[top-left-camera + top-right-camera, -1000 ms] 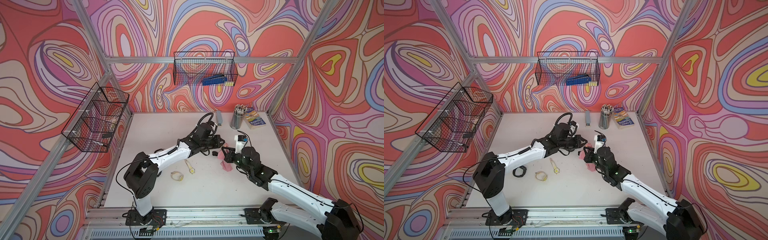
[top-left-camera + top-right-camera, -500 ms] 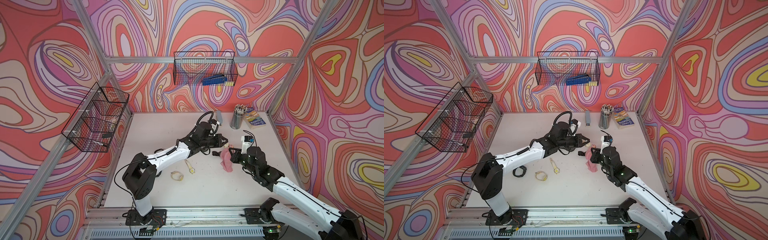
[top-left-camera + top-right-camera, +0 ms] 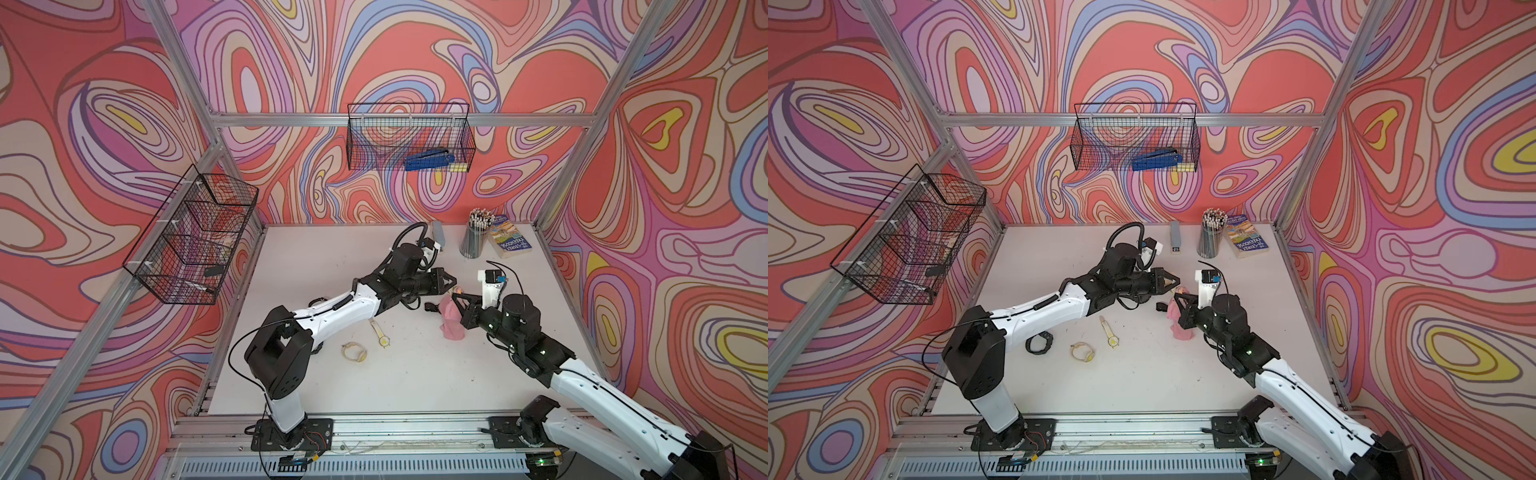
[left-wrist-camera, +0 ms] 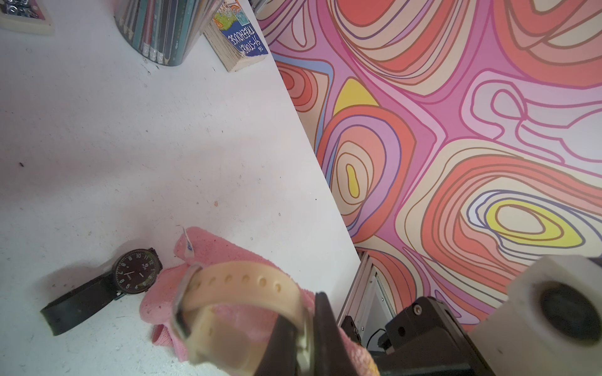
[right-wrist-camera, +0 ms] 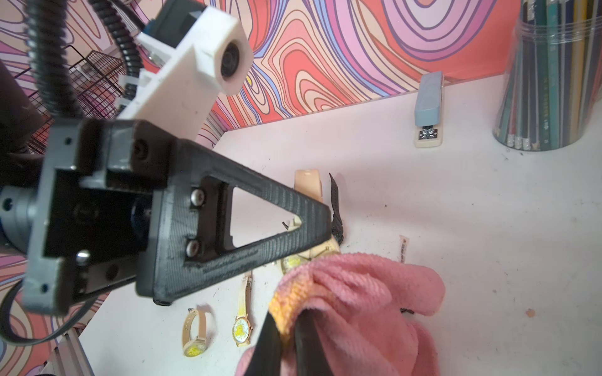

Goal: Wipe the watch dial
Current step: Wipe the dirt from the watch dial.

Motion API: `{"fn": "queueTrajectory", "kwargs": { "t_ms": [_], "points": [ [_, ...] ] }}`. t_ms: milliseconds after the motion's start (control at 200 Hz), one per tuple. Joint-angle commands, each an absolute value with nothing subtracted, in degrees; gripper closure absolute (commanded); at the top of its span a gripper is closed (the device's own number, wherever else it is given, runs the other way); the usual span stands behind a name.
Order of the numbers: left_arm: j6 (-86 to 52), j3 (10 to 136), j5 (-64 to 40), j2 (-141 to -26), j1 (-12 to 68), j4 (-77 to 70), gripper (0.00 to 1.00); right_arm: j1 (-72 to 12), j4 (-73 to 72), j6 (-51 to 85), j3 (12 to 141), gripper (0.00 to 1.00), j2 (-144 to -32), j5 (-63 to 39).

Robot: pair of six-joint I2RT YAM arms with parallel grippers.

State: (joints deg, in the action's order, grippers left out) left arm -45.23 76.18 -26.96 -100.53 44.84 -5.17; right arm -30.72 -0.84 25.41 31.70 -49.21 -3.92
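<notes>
Between the table's centre and right edge, the left tool holds a watch clamped, dial against the cloth pinched in the right tool; wiping looks begun, not finished.

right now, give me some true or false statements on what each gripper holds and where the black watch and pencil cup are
1. The right gripper is shut on the pink cloth. True.
2. The left gripper is open and empty. False: it is shut on the cream-strap watch.
3. The black watch lies on the table beside the pink cloth, held by neither gripper. True.
4. The pencil cup sits in a wall basket. False: it stands on the table next to the book.
</notes>
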Motion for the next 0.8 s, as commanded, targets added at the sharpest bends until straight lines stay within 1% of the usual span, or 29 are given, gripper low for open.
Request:
{"fn": "queueTrajectory", "kwargs": {
  "t_ms": [0, 165, 245, 310, 406, 626, 671, 701, 721, 756, 791],
  "points": [
    [-42.76, 77.41, -27.47, -98.83, 45.98, -3.27, 1.0, -30.68, -4.68, 24.12, 33.11, 1.0, -49.58, -3.95],
    [-42.5, 77.04, -28.42, -98.61, 46.36, -4.07, 1.0, -30.42, -4.3, 24.08, 34.28, 1.0, -52.25, -2.74],
    [-43.29, 76.44, -29.19, -98.69, 46.4, -5.5, 0.98, -29.87, -3.12, 23.85, 34.89, 1.0, -53.4, -2.33],
    [-44.06, 76.23, -30.07, -98.87, 46.4, -6.55, 0.93, -29.19, -2.81, 24.05, 34.77, 1.0, -53.86, -2.46],
    [-45.19, 76.04, -31.34, -99.38, 46.4, -8.2, 0.9, -28.01, -3.24, 24.59, 34.16, 1.0, -53.8, -3.35],
    [-46.76, 75.85, -33.23, -100.1, 46.38, -10.61, 0.73, -26.81, -3.83, 24.77, 34.33, 1.0, -54.55, -5.43],
    [-46.97, 75.71, -33.38, -100.22, 46.36, -10.89, 0.72, -26.82, -4.13, 24.79, 34.57, 1.0, -54.95, -6.05],
    [-47.06, 75.63, -33.38, -100.35, 46.32, -10.98, 0.72, -26.81, -4.13, 24.74, 34.79, 1.0, -55.26, -6.34],
    [-47.11, 75.67, -33.45, -100.44, 46.35, -11.05, 0.74, -26.82, -4.17, 24.78, 34.95, 1.0, -55.48, -6.57],
    [-47.32, 75.59, -33.78, -100.55, 46.39, -11.52, 0.84, -26.82, -4.38, 24.79, 35.11, 1.0, -55.85, -6.97],
    [-47.58, 75.58, -33.84, -100.85, 46.39, -11.75, 0.88, -26.81, -4.56, 24.79, 35.16, 1.0, -56.1, -7.12]
  ]
}}
